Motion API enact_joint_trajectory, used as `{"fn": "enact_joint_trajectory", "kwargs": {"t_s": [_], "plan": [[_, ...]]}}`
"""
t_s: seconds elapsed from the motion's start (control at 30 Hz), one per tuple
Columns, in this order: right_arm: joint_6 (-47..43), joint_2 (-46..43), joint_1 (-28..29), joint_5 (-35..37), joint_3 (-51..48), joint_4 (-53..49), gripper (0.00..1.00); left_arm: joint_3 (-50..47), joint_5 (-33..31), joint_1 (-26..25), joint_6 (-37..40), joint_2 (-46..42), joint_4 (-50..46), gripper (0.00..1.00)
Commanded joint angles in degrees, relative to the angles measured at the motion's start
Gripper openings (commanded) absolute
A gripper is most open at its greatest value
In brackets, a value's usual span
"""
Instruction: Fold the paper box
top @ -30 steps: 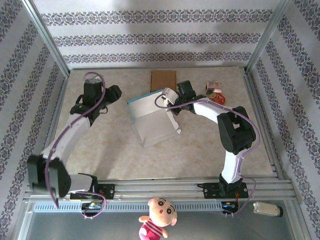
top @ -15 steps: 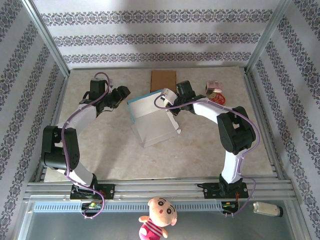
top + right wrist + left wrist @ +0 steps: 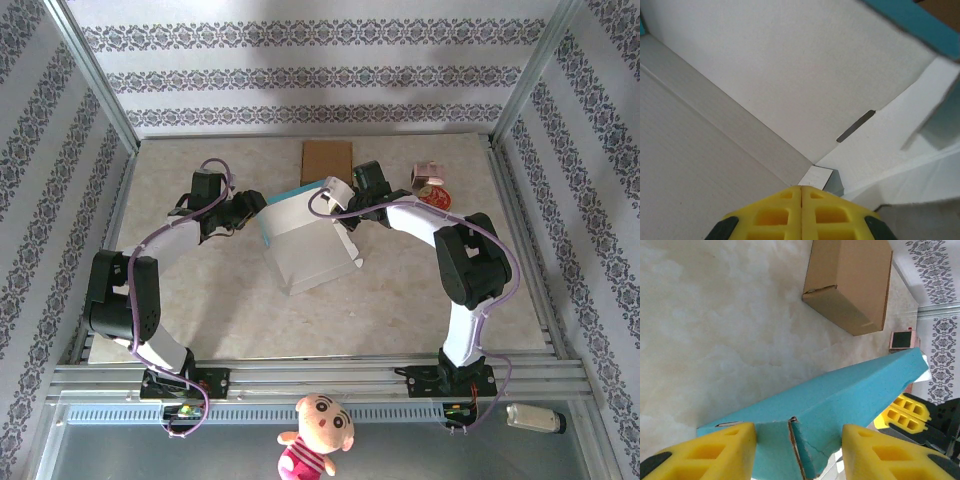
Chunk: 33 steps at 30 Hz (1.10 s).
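Teal-walled paper box (image 3: 310,250) on desk (image 3: 400,310), left end effector (image 3: 250,210) part-open astride its 10 o'clock wall, right end effector (image 3: 338,195) closed at 1 o'clock.

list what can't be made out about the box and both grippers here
- Left wrist view: whether the left gripper touches the paper box. The bottom edge cuts its fingers off.
- Right wrist view: whether the shut right gripper pinches a flap. Its own fingers cover that spot.
- Top view: what the pink item and the red item at the far right are. Both are too small.
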Motion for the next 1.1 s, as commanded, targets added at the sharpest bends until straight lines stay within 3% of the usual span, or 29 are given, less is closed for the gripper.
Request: {"fn": "enact_joint_trajectory", "kwargs": {"t_s": [0.0, 0.23, 0.4, 0.67, 1.07], "plan": [[-0.38, -4.14, -0.78, -2.98, -0.49, 0.53, 0.10, -1.47, -1.31, -0.66, 1.72, -0.73, -0.21, 0.44], [-1.39, -9.52, -2.58, -9.41, -3.41, 0.44, 0.18, -3.11, -1.50, -1.79, 2.16, -1.60, 0.79, 0.41], [-3.30, -11.79, -7.64, -13.19, -3.82, 1.63, 0.29, -3.66, -1.64, -2.76, 2.49, -3.06, 1.27, 0.41], [-12.48, -6.01, -14.56, -17.44, 0.15, 1.43, 0.31, -3.55, -2.54, -3.52, 3.15, -4.01, 1.22, 0.41], [-22.61, 3.57, -12.15, -23.05, 6.32, -1.24, 0.38, -2.72, -4.19, -4.37, 4.48, -5.20, -0.26, 0.41]]}}
